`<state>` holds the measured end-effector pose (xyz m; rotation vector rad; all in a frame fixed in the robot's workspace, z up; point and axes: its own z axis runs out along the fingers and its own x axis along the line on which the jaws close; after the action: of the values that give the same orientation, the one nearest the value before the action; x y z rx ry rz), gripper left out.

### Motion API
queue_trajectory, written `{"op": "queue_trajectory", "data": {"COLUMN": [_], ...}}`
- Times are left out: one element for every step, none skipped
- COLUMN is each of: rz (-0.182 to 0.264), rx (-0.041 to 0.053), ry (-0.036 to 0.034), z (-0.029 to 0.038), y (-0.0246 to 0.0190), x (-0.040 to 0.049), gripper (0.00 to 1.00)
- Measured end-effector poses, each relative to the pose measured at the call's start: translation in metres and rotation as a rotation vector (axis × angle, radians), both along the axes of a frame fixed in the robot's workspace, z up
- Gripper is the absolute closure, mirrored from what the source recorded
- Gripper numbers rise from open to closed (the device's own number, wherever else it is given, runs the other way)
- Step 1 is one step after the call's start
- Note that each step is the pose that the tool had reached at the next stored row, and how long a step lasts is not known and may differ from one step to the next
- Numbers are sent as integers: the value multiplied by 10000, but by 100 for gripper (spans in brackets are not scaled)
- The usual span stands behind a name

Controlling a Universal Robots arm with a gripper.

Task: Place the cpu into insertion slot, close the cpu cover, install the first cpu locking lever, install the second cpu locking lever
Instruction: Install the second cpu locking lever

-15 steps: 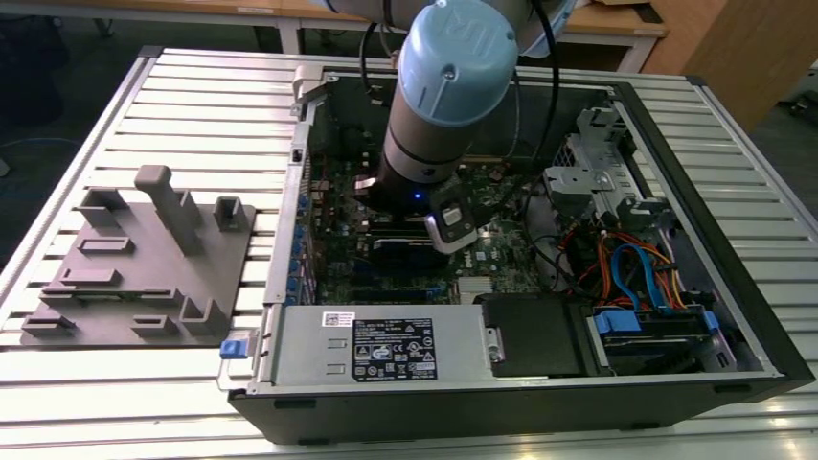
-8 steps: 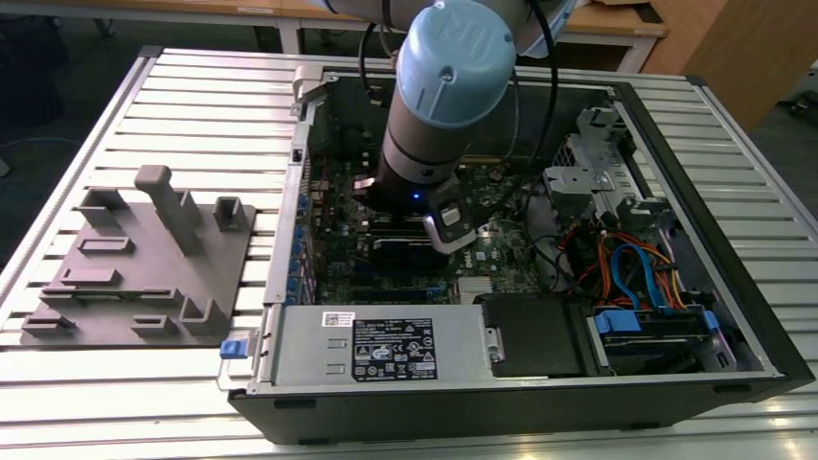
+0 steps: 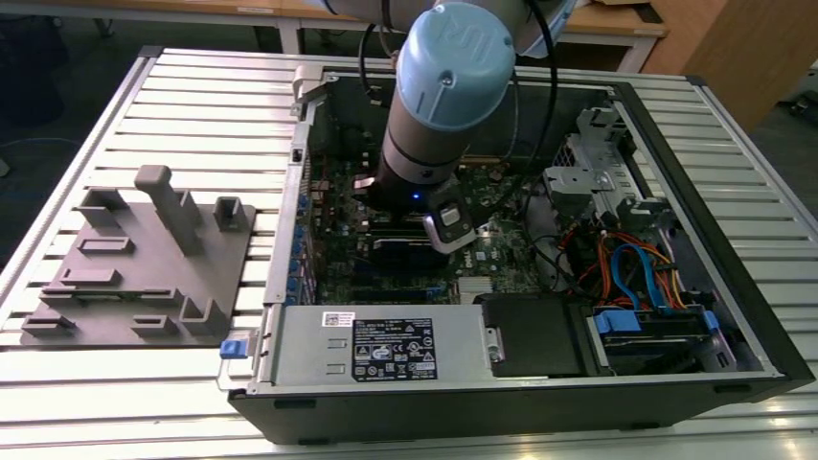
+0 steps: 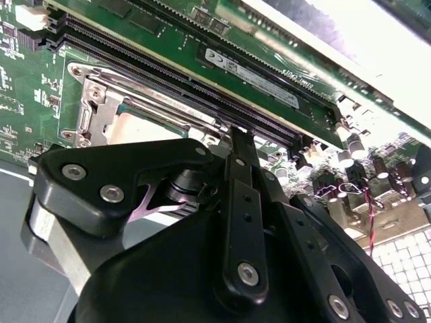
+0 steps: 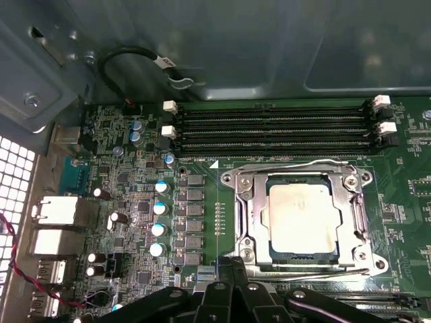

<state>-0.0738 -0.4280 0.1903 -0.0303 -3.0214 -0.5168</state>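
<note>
The arm (image 3: 442, 105) reaches down into the open case (image 3: 715, 240), its wrist hanging over the green board (image 5: 202, 175). In the first wrist view the cpu (image 5: 302, 217) lies flat in the slot (image 5: 250, 222), its pale metal top facing up. The cover (image 5: 301, 176) is down around the cpu, its silvery frame ringing the chip so that the top shows through the window. A thin lever (image 5: 296, 163) runs along the cover's edge on the side toward the black memory slots (image 5: 276, 124); a second lever (image 5: 316, 272) runs along the opposite edge, on the gripper's side.

The gripper (image 5: 230, 266) hangs just beside the slot, at the cover's edge away from the memory slots. In both wrist views its black fingers (image 4: 241, 145) stand pressed together with no gap to see, and nothing is held between them. In the second wrist view the fingertips sit close to the cover's corner (image 4: 91, 101); whether they touch it I cannot tell.

In the exterior view a grey fixture (image 3: 141, 254) lies on the slatted table (image 3: 77, 383) beside the case, well apart from the slot
</note>
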Motion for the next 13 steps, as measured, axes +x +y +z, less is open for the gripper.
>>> {"op": "queue_trajectory", "data": {"rz": [-1,0,0,0,0,-1,0,0,1,1,1,0,0], "rx": [22,42,63,82,100,116,130,141,151,165,175,184,192], "ry": [0,-1,-1,-1,-2,-2,-2,-2,-1,-1,-1,-1,-1], "z": [-3,-6,-9,-12,-14,-17,-19,-20,-21,-23,-24,-24,-25], "y": [0,1,1,1,2,2,3,3,4,5,6,8,8], "x": [0,0,0,0,0,0,0,0,-1,-1,-2,-4,-6], "gripper": [90,90,90,90,90,90,90,90,90,90,90,90,90]}}
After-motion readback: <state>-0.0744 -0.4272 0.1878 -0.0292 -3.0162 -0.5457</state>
